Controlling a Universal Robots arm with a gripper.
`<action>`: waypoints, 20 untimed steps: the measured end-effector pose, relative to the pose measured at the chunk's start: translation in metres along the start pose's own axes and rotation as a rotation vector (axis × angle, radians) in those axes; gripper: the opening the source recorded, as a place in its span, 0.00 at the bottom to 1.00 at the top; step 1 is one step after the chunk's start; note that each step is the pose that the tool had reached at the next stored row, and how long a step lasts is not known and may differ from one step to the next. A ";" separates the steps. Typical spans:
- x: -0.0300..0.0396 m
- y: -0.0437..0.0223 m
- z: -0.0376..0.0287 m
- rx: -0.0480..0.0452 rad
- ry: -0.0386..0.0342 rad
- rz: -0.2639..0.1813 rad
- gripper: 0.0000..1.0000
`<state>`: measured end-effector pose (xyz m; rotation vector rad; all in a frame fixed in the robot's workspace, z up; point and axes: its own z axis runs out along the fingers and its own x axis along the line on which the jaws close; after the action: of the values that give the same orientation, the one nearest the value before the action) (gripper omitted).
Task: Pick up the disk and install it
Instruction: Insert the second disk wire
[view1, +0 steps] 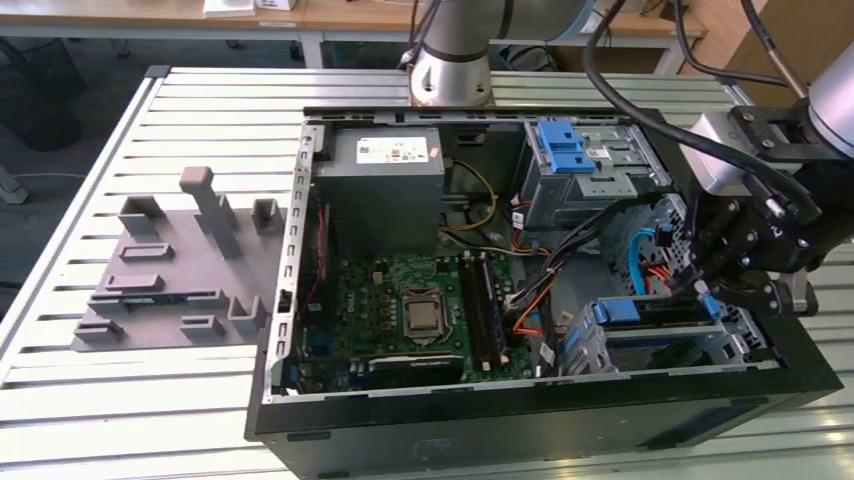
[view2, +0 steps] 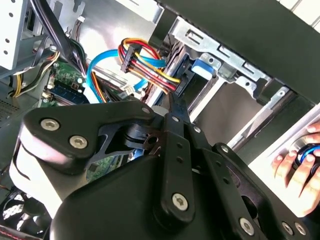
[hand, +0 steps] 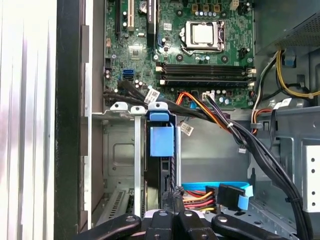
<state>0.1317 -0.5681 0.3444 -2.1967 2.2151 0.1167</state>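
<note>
My black claw (view1: 747, 262), closed, sits over the silver drive cage (view1: 667, 335) where the blue-railed silver disk (hand: 161, 150) stands slotted; best push straight along rails, clear of the multicoloured cables (hand: 200, 197).

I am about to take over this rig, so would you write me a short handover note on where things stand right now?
Claw: low over the drive cage at the exterior view's right of the open computer case; it is shut.
Disk: standing edge-on in a slot of that cage, blue carrier end facing out, right in front of the claw in the first wrist view.
Done: the disk is off the table and in the cage.
Left: confirm that it is fully seated, which the pictures do not settle, and that the claw is free of it.
</note>
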 end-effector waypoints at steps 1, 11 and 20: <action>-0.0001 0.0010 -0.0014 0.0005 -0.0004 0.000 0.11; -0.0013 0.0126 -0.0169 0.0071 -0.0004 0.000 0.11; -0.0093 0.0199 -0.0246 0.0113 -0.0005 -0.001 0.11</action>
<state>0.1129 -0.5603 0.3703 -2.1916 2.2090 0.1044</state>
